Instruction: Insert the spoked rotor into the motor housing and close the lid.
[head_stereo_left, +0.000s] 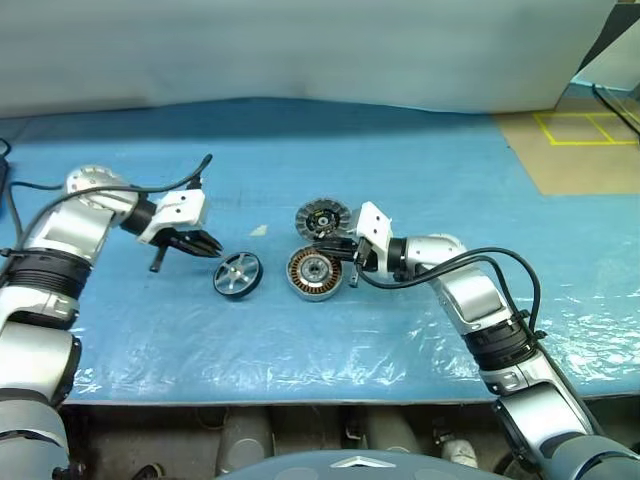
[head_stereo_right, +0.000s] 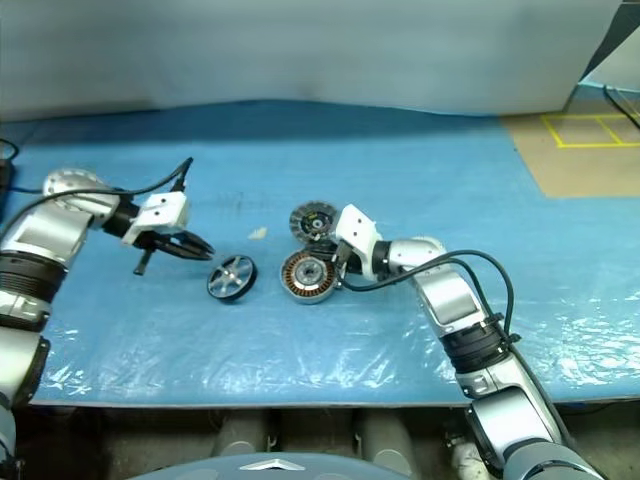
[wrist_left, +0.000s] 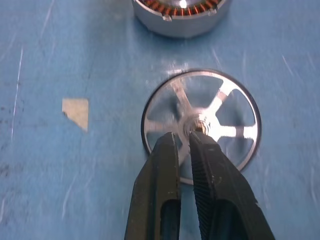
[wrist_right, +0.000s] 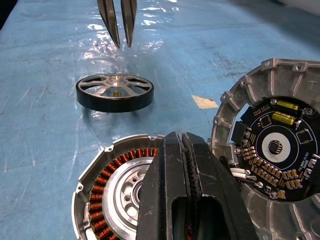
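I see the spoked rotor (head_stereo_left: 237, 274) sitting tilted on the blue-covered bench, nearer the front edge than the back and just beside the motor housing (head_stereo_left: 315, 272). The left gripper (head_stereo_left: 205, 243) hangs above the rotor, jaws nearly together and empty. Risk: pinching a thin spoke or the hub could tilt or drop it. The right gripper (head_stereo_left: 338, 247), jaws together, rests at the housing rim; a nudge could shift it. The lid (head_stereo_left: 319, 219) lies behind, circuit side up.

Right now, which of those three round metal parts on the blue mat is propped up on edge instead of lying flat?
The spoked rotor, the one with the black rim. It leans tilted beside the motor housing.
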